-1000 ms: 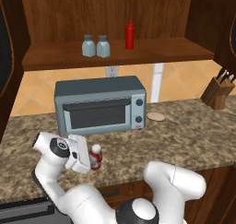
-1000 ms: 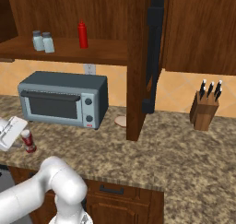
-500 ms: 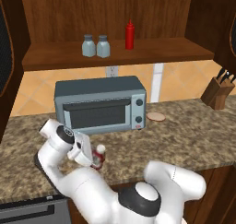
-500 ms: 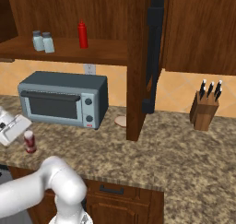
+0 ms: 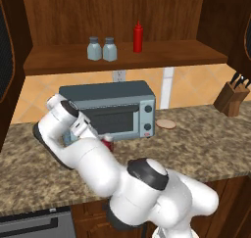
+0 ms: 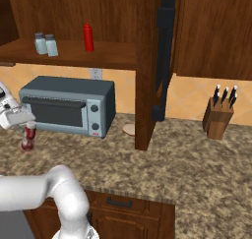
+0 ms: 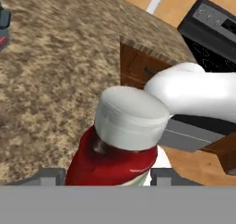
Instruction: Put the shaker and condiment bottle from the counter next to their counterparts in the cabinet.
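Two pale shakers and a slim red squeeze bottle stand on the cabinet shelf above the toaster oven. On the granite counter, in front of the oven, the claw pinches the condiment bottle near its pale cap.

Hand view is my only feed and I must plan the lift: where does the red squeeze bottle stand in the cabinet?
Observer: The squeeze bottle stands on the cabinet shelf, right of a shaker and its twin.
Operator: Anything between the condiment bottle and that shelf?
Observer: A toaster oven sits on the counter just behind the condiment bottle, under the shelf.
Operator: Room beside the squeeze bottle?
Observer: Yes, the shelf board is bare to its right.
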